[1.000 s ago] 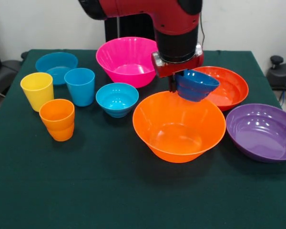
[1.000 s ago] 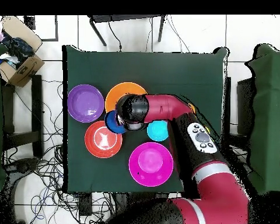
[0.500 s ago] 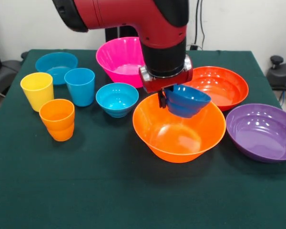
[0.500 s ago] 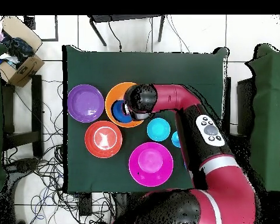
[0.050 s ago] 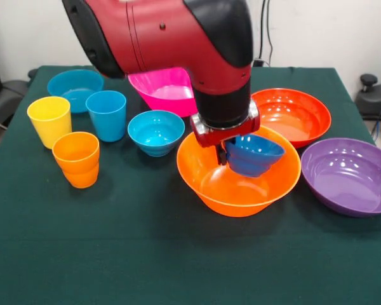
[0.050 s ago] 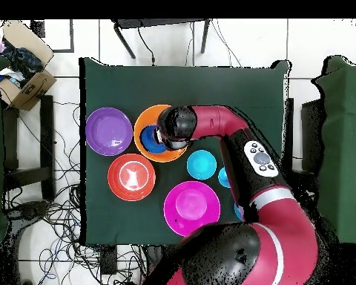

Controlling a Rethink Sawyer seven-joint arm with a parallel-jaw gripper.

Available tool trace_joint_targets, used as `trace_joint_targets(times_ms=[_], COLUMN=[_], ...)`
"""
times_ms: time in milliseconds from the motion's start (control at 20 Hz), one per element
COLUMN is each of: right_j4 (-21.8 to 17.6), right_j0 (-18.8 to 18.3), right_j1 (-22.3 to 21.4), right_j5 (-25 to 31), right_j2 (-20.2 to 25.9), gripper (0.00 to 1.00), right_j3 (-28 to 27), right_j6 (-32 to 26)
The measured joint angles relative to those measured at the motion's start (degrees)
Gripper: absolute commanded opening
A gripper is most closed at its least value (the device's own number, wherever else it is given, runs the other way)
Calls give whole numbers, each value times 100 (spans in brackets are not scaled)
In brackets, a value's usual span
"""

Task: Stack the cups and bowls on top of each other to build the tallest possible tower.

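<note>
pincer (image 5: 223, 152) clamped on the dark blue bowl's (image 5: 254, 154) rim, holding it tilted inside the big orange bowl (image 5: 238, 190) below. glossy plastic looks light, stiff, likely slippery; rim seems the best hold.

Counter (image 5: 146, 254) dark green. Bowls: pink (image 5: 162, 89), orange (image 5: 238, 190), red-orange (image 5: 298, 114), purple (image 5: 349, 175), teal (image 5: 155, 131), dark blue (image 5: 254, 154), light blue (image 5: 75, 86). Cups: yellow (image 5: 49, 121), light blue (image 5: 106, 114), orange (image 5: 76, 159). Arm (image 5: 171, 38) red and black.
</note>
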Motion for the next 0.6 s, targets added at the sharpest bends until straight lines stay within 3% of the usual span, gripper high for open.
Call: trace_joint_targets(times_ms=[600], right_j4=[-485], right_j0=[-284], right_j1=[247], right_j5=[-58], right_j2=[252], gripper=[0], right_j3=[-15], right_j6=[0])
